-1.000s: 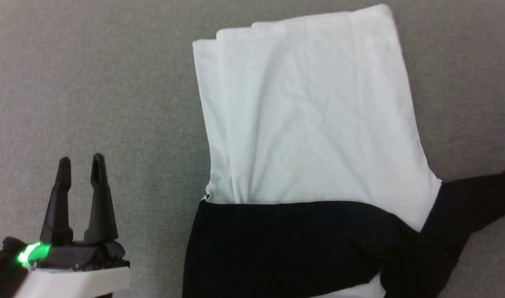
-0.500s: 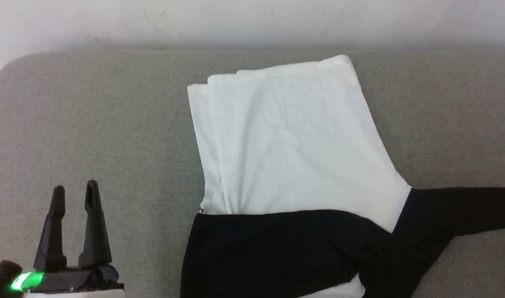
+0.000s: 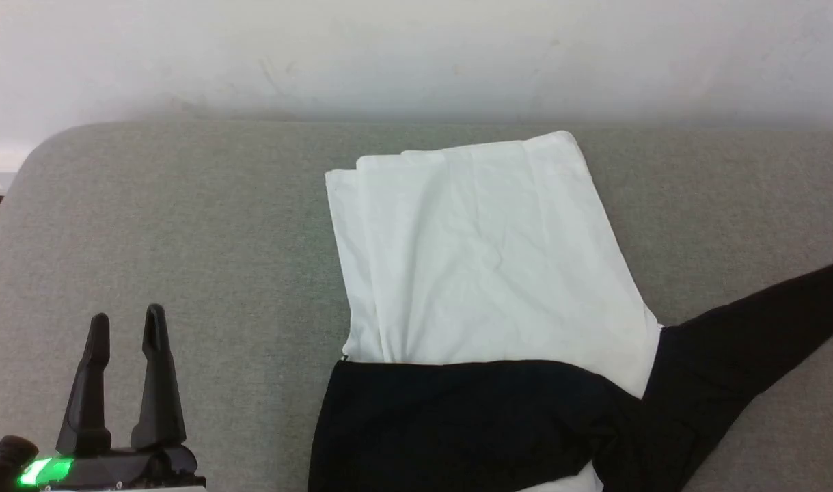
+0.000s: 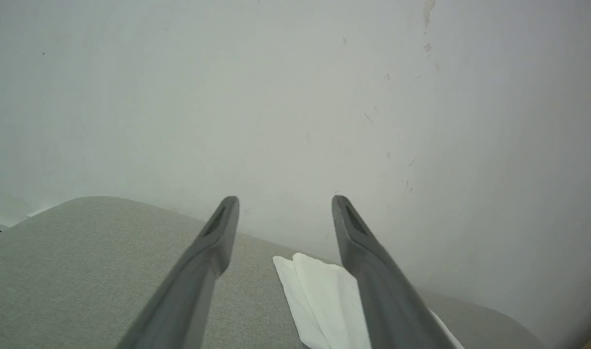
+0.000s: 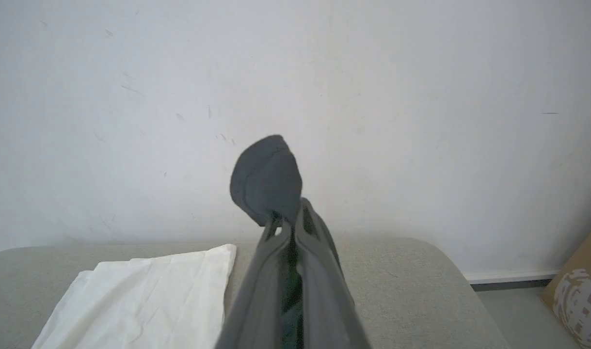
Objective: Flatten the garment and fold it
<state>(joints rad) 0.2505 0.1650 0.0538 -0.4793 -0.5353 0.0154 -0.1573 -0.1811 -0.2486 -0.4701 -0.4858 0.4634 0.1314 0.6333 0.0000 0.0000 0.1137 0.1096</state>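
Your garment (image 3: 491, 273) lies centre-right on the grey cushion (image 3: 184, 225). The folded white body reaches far toward the wall (image 3: 389, 55), with a black band across its near edge. One black sleeve (image 3: 751, 321) runs out to the right. Your right gripper (image 5: 289, 218) is clamped on that sleeve's end, and dark cloth pokes past its fingertips. Your left gripper (image 3: 128, 314) sits near left, jaws spread and empty, well apart from the garment.
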